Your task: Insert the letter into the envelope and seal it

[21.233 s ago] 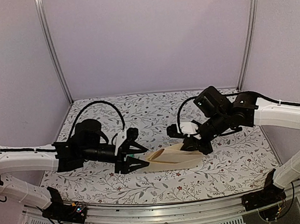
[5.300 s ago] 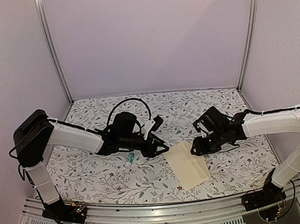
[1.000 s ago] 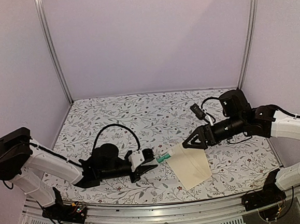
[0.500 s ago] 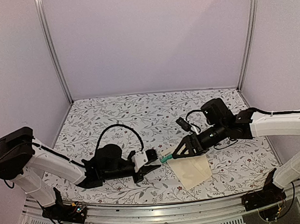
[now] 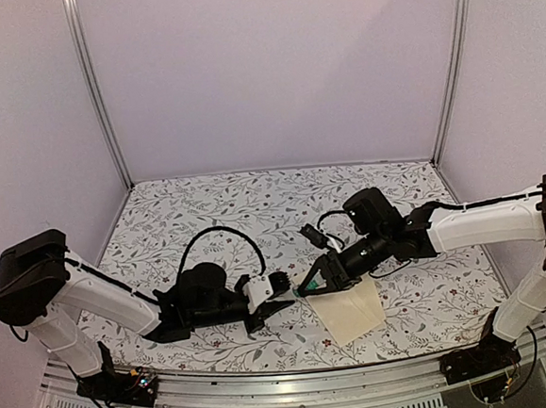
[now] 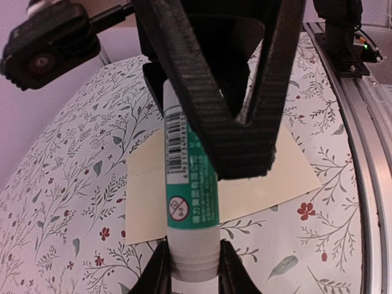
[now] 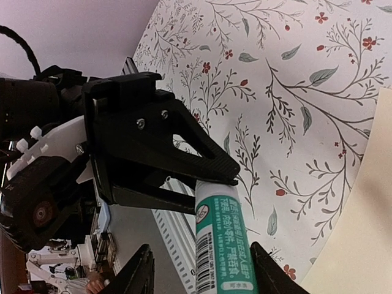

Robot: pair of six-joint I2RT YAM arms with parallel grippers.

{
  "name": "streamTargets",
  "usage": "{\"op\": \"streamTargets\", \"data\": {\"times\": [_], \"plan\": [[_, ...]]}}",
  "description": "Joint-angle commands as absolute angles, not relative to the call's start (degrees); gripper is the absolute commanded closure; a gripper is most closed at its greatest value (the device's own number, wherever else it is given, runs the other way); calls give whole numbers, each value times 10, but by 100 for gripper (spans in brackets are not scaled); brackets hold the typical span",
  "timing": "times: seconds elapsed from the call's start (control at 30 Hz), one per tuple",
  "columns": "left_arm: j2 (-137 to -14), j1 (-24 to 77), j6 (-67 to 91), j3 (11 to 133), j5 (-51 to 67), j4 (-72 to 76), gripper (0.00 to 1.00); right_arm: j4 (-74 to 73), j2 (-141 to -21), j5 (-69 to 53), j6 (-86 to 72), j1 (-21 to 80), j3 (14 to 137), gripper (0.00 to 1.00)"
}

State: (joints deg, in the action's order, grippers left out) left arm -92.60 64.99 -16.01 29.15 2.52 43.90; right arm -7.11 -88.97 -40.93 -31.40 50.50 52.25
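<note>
Down on the table point(image 5: 208, 219), right of centre, the envelope point(image 5: 355, 311) lies flat. Above its left corner the left gripper point(image 6: 193, 269) clamps a glue stick point(image 6: 191, 184) by its base. The right gripper point(image 7: 202, 269) straddles the other end, jaws not yet tight.

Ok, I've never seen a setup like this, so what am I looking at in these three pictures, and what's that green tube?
Two robot arms are bolted at a table's near edge. One picture looks down from above and behind them; the other two come from small cameras on each wrist. A cream envelope lies flat on the flowered tablecloth. The left end effector, a two-fingered pincer, is shut on a green-and-white glue stick. The right end effector straddles the stick's other end, its fingers not closed yet.
</note>
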Motion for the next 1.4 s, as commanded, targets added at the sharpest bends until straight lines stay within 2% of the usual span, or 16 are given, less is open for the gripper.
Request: {"op": "streamTargets", "data": {"times": [0.0, 0.2, 0.33, 0.53, 0.7, 0.83, 1.0, 1.1, 1.37], "plan": [[-931, 659, -159, 304, 22, 461, 100, -46, -905, -413, -320, 511, 541, 43], [-927, 658, -159, 301, 24, 461, 100, -43, -914, -410, -318, 513, 540, 58], [-926, 658, -159, 300, 25, 461, 100, -45, -915, -401, -316, 513, 540, 59], [-925, 659, -159, 300, 25, 461, 100, -58, -912, -383, -311, 513, 545, 54], [-925, 660, -159, 300, 27, 462, 100, -61, -911, -373, -309, 512, 544, 56], [-925, 661, -159, 300, 26, 462, 100, -66, -910, -369, -305, 513, 544, 64], [-922, 661, -159, 298, 24, 463, 100, -67, -911, -374, -302, 513, 540, 84], [-922, 661, -160, 296, 24, 463, 100, -67, -906, -373, -301, 512, 535, 90], [-910, 658, -161, 274, 13, 473, 100, -71, -858, -357, -300, 509, 500, 98]]}}
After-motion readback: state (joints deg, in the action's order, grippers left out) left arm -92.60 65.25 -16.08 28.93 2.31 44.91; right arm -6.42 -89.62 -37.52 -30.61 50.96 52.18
